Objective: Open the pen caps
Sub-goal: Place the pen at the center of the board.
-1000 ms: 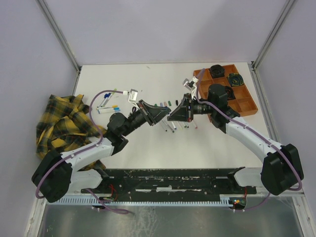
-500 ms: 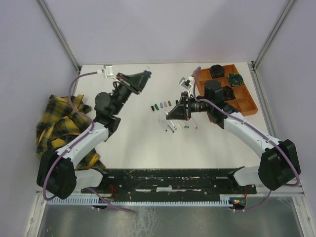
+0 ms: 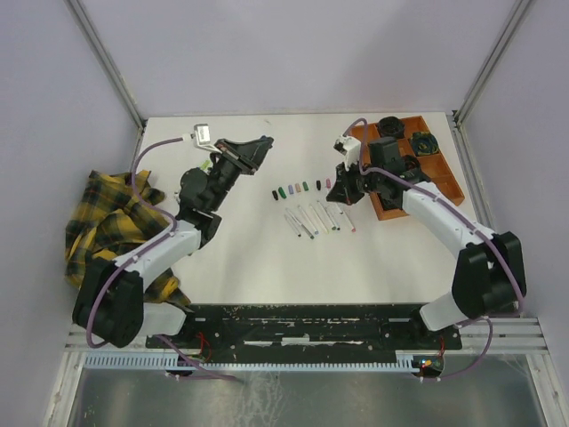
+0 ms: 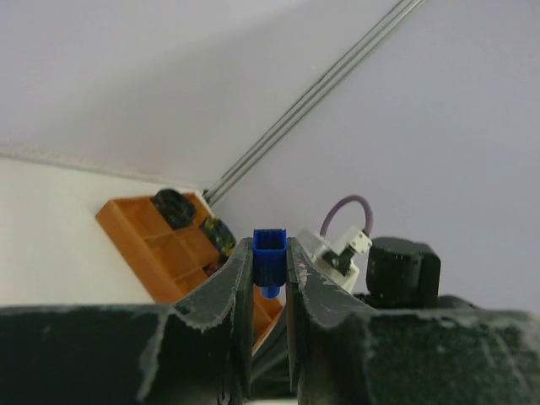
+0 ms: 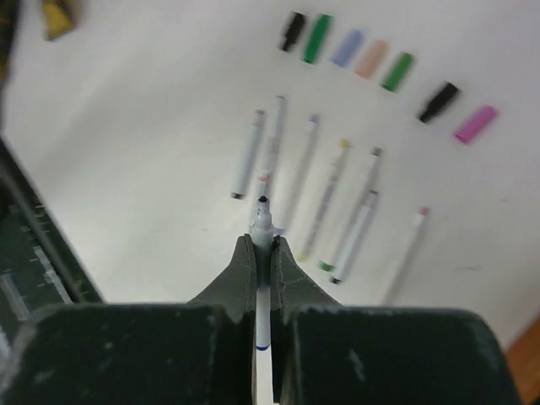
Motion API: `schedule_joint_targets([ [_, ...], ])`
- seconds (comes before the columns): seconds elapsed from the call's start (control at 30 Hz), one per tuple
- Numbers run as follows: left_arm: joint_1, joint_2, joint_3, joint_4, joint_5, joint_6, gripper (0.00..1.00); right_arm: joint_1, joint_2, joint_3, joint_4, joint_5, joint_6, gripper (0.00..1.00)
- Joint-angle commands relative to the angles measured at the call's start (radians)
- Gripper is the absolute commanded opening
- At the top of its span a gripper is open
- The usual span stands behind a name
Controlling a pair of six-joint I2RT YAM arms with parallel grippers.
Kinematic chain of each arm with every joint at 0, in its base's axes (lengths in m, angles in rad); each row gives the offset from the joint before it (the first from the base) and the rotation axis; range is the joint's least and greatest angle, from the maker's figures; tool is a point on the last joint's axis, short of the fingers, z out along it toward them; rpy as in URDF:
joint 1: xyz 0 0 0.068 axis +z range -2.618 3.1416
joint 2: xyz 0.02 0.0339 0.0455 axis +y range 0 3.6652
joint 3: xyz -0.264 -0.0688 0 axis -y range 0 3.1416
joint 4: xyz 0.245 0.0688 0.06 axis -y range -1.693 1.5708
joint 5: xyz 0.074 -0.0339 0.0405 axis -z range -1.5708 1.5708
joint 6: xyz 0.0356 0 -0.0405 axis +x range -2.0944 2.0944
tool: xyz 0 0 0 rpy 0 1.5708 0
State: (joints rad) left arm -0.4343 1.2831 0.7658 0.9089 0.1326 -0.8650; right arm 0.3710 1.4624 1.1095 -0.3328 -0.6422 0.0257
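Observation:
My left gripper (image 3: 260, 144) is raised above the table's back left and is shut on a blue pen cap (image 4: 269, 257), held between the fingertips. My right gripper (image 3: 341, 194) is shut on a white pen barrel (image 5: 263, 229) whose dark tip is bare. It hovers over several uncapped pen barrels (image 3: 311, 219) lying side by side, which also show in the right wrist view (image 5: 354, 228). A row of loose caps (image 3: 298, 188) lies behind them: black (image 5: 293, 29), green (image 5: 318, 38), lavender (image 5: 347, 47), peach (image 5: 371, 59), green (image 5: 397, 72), black (image 5: 439, 100) and pink (image 5: 475, 124).
An orange compartment tray (image 3: 440, 189) with black round objects stands at the back right, close behind my right arm; it also shows in the left wrist view (image 4: 139, 232). A yellow plaid cloth (image 3: 111, 222) lies at the left edge. The black base rail (image 3: 302, 325) runs along the front.
The two grippers were together over the table's middle. My left gripper has swung up and back to the left with the blue cap. My right gripper has drawn back right with the uncapped barrel.

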Motion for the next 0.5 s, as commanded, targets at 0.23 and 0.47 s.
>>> schedule_joint_targets([
  [0.23,-0.061,0.231,0.005,-0.059,0.104,-0.090,0.03,-0.071,0.320,0.199,-0.263,0.484,-0.230,0.05],
  [0.47,-0.185,0.276,0.048,-0.245,-0.103,0.028,0.03,-0.090,0.408,0.222,-0.265,0.491,-0.185,0.09],
])
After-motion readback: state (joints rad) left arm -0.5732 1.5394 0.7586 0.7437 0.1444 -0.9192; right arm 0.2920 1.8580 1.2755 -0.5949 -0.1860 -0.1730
